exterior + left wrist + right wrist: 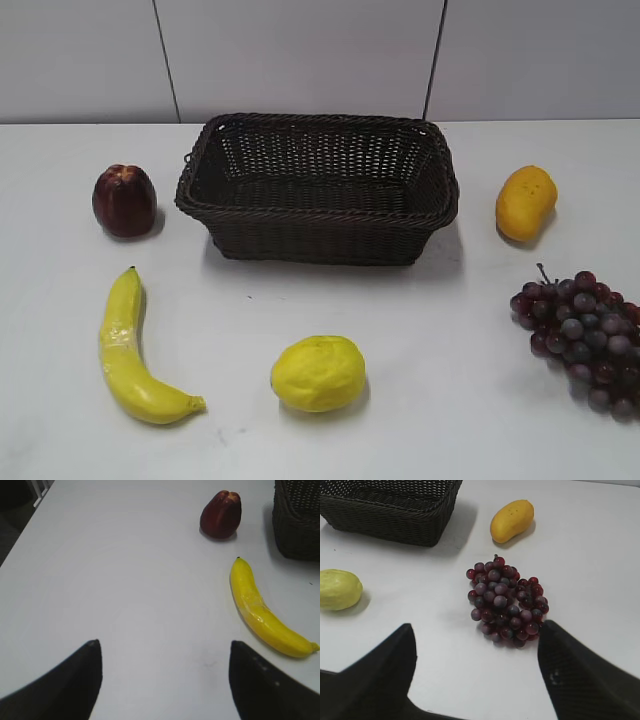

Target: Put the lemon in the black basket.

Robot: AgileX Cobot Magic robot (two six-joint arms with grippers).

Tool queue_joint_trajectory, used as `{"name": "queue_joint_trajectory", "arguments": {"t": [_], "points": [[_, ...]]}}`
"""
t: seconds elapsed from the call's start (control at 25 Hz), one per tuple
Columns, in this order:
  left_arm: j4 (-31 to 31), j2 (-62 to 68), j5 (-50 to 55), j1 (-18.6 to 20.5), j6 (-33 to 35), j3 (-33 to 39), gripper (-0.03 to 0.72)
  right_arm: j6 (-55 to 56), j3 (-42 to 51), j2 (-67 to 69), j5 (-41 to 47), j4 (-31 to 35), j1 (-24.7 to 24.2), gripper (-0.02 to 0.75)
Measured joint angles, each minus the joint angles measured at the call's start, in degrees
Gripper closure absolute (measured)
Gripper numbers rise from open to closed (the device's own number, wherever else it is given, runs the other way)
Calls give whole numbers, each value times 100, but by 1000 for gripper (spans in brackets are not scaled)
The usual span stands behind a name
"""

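Lemon (318, 373) on table, black basket (317, 240) empty

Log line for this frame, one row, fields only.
stage: not started | bright yellow dimpled lemon: on table, before basket | dark woven wicker basket: empty | left tool: open, empty | right tool: open, empty

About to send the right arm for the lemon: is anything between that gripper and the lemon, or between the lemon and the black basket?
Nothing visible blocks either path. In the right wrist view the lemon lies left of the open right gripper across bare table; the grapes sit straight ahead, off that line. Only bare table separates lemon from black basket.
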Motion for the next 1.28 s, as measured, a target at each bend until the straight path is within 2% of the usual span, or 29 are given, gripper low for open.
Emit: {"name": "queue_joint_trajectory", "arguments": {"t": [0.16, 0.52, 0.96, 1.08, 1.28], "points": [[0, 76, 0, 0, 0, 4, 99, 0, 0, 0, 0, 0, 0, 167], [6, 1674, -57, 0, 0, -20, 99, 0, 0, 0, 0, 0, 0, 167], [122, 3722, -403, -7, 15, -756, 99, 0, 0, 0, 0, 0, 0, 167], [176, 4180, -421, -175, 22, -954, 99, 0, 0, 0, 0, 0, 0, 167], [259, 4879, -518, -890, 22, -1224, 99, 0, 0, 0, 0, 0, 0, 167]]}}
